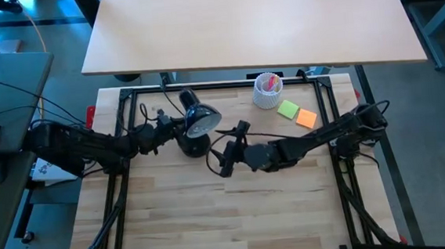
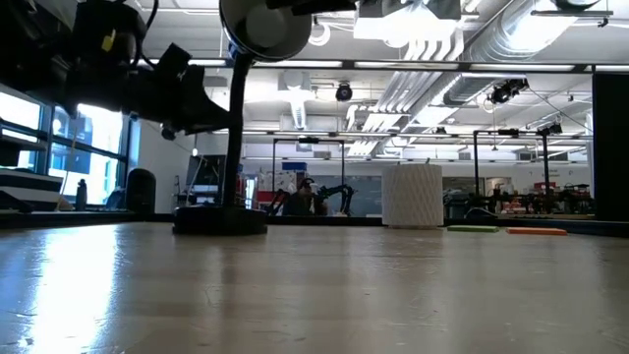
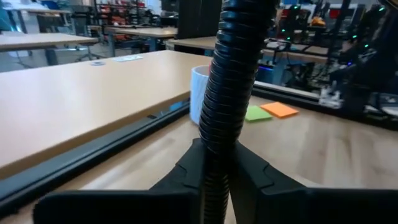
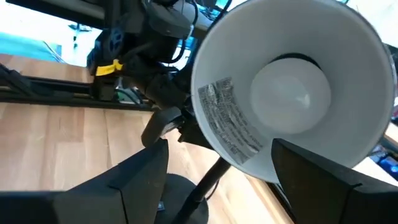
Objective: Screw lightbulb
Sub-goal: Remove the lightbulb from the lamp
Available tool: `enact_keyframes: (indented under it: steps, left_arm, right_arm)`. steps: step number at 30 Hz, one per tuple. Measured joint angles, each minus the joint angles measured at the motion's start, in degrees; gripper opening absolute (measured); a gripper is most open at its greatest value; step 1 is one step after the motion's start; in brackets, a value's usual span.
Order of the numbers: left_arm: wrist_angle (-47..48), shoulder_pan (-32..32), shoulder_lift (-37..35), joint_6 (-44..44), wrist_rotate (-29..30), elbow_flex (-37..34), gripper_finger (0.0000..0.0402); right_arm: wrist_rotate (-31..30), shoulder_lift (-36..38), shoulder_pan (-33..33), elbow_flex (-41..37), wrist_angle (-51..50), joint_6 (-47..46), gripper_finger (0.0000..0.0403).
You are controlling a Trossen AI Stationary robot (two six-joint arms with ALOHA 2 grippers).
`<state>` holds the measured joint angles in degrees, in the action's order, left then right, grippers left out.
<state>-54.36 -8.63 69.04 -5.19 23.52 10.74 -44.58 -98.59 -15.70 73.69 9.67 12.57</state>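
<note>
your left gripper (image 3: 217, 186) pinches the lamp's ribbed neck (image 3: 233, 74) to steady it, while your right gripper (image 4: 217, 162), fingers spread, faces the lightbulb (image 4: 289, 93) seated in the shade (image 4: 230, 134).

Lightbulb (image 4: 291, 82) base hidden inside shade (image 4: 217, 118). Low view: shade cut off at top edge. Left gripper (image 3: 217, 186) fingertips hidden behind lamp neck (image 3: 231, 81).
</note>
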Motion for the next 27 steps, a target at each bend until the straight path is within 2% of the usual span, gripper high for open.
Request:
enact_keyframes:
  steps: [7, 16, 19, 22, 27]
  left_arm:
    - [0.2, 9.8, 0.0, -2.8, 9.4, 0.0, 0.0041]
    - [0.4, 20.0, 0.0, -3.3, 24.2, 0.0, 0.0045]
    - [0.4, 21.4, 0.0, -3.3, 26.7, 0.0, 0.0045]
    - [0.5, 21.9, 0.0, -3.3, 27.2, 0.0, 0.0045]
    - [1.1, 22.0, 0.0, -3.3, 27.2, 0.0, 0.0047]
  right_arm:
    - [-9.0, 0.0, -3.0, 0.0, 1.4, -4.9, 0.0284]
    - [-9.2, 0.0, -3.1, 0.0, 5.4, -12.3, 0.0284]
    - [-7.0, -0.3, -2.9, 0.0, 6.2, -13.1, 0.0284]
    - [-4.2, -1.4, -2.9, 0.0, 8.1, -8.5, 0.0284]
    - [-2.0, -2.7, -3.0, 0.0, 7.9, 10.3, 0.0284]
